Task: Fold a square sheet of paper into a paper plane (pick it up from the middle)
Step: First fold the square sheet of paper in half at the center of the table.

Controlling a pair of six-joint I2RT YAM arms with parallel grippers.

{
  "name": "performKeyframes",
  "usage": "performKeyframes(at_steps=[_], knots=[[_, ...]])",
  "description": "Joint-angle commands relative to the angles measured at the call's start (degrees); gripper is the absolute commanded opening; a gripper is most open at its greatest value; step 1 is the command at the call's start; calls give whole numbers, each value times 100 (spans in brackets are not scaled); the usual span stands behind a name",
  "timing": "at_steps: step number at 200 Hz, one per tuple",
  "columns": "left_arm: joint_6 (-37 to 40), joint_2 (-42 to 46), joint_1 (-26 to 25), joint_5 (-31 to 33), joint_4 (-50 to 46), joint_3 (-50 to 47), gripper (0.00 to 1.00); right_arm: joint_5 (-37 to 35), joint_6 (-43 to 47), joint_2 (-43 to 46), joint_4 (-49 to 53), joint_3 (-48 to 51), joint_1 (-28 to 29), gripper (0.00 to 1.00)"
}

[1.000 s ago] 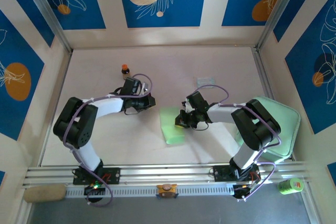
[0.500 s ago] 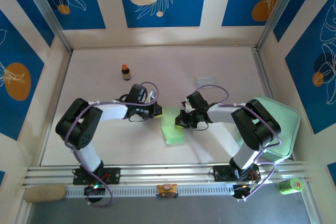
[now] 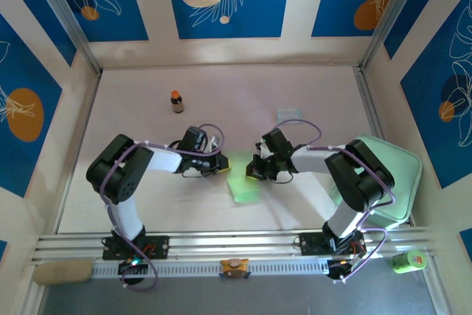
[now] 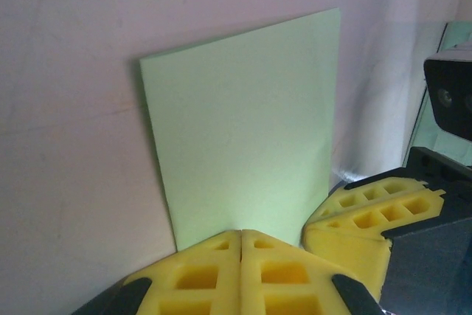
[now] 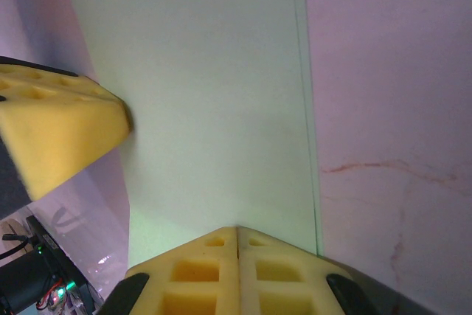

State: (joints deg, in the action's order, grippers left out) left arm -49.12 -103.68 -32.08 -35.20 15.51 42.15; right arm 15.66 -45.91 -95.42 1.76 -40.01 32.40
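The square sheet of paper [image 3: 243, 185] is pale green and lies flat on the table as a narrow rectangle, with two layers showing along one long edge [image 5: 306, 108]. A paper plane is out of view. My left gripper [image 3: 221, 164] is shut, its yellow tips resting at the sheet's left edge [image 4: 241, 235] with the paper [image 4: 243, 123] spread in front of them. My right gripper [image 3: 251, 172] is shut too, tips down on the sheet's right side [image 5: 237, 230]. Each wrist view catches the other gripper's yellow fingers [image 4: 369, 219] [image 5: 51, 130] close by.
A small brown bottle [image 3: 177, 101] stands at the back left. A clear packet [image 3: 290, 113] lies behind the right arm. The mint green tray [image 3: 394, 182] sits at the right wall. A green can [image 3: 408, 260] lies beyond the front rail [image 3: 236, 245].
My left gripper has swung right and nearer, from beside the bottle's side of the table to the sheet's left edge. The right arm has stayed put.
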Motion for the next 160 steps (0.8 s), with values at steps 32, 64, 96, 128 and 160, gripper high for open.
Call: performKeyframes(at_steps=[32, 64, 96, 128, 160], knots=[[452, 366, -98, 588, -1004, -106, 0, -485, -49, -142, 756, 301, 12, 0], [318, 754, -212, 551, -1178, 93, 0, -491, -51, -114, 764, 301, 7, 0], [-53, 729, -436, 302, -620, 10, 0, -501, -49, -94, 782, 301, 3, 0], [-141, 456, -534, 352, -453, -98, 0, -493, -59, -97, 756, 329, 12, 0], [89, 146, -531, 566, -612, -272, 0, -485, -74, -92, 713, 357, 12, 0]])
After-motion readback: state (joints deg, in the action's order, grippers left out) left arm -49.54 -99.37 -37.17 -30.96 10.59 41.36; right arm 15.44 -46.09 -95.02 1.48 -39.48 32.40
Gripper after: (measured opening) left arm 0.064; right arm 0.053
